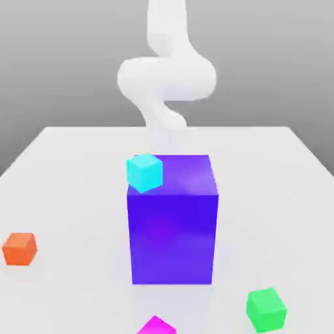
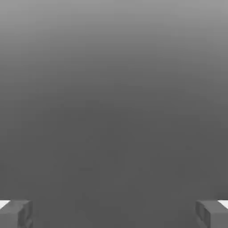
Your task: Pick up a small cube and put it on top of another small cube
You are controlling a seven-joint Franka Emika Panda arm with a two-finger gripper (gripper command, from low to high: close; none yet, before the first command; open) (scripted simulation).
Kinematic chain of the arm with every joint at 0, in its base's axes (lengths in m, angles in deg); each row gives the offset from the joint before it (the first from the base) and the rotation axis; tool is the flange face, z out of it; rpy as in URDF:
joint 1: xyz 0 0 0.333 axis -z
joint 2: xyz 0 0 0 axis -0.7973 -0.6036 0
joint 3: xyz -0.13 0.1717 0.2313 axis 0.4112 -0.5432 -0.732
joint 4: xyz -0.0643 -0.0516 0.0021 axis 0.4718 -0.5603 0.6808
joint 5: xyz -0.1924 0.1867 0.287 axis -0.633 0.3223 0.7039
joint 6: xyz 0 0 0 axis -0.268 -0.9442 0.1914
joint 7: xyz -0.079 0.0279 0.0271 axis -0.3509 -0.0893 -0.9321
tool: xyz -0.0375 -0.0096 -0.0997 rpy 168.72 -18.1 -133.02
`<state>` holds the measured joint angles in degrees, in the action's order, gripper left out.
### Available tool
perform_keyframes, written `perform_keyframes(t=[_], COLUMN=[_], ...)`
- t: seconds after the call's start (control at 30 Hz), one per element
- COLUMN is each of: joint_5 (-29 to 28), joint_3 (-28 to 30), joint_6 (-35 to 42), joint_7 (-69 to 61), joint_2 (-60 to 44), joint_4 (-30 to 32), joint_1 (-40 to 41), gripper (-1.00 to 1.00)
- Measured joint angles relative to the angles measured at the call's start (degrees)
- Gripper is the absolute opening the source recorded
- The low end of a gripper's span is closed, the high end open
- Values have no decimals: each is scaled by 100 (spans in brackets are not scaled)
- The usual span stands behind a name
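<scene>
The small cube [image 1: 156,325] is bright magenta and lies at the near table edge, partly cut off by the picture's edge. Another small cube [image 1: 266,308], bright green and the same size, sits on the table toward the exterior view's right of it. My white arm [image 1: 166,78] curls up at the far side of the table, behind the big block and well away from both cubes. In the hand view my gripper [image 2: 114,214] is open, its two grey fingertips [image 2: 17,214] wide apart with nothing between them, facing plain grey background.
A big blue-purple block [image 1: 172,222] stands mid-table between the arm and the small cubes. A cyan cube [image 1: 144,172] sits at its upper corner on the exterior view's left. An orange cube [image 1: 19,248] lies far to the left on the white table [image 1: 65,196].
</scene>
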<state>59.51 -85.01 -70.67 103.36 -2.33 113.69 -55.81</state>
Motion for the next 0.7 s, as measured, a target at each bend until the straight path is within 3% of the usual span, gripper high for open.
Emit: perform_keyframes(t=[0.37, 0.7], joint_5=[948, 1646], joint_3=[1080, 1280], joint_6=[-572, -1108], joint_7=[-2484, -4600], joint_2=[-2324, -4377], joint_4=[-11, -13], joint_1=[-1084, -1319], gripper=[0, 0])
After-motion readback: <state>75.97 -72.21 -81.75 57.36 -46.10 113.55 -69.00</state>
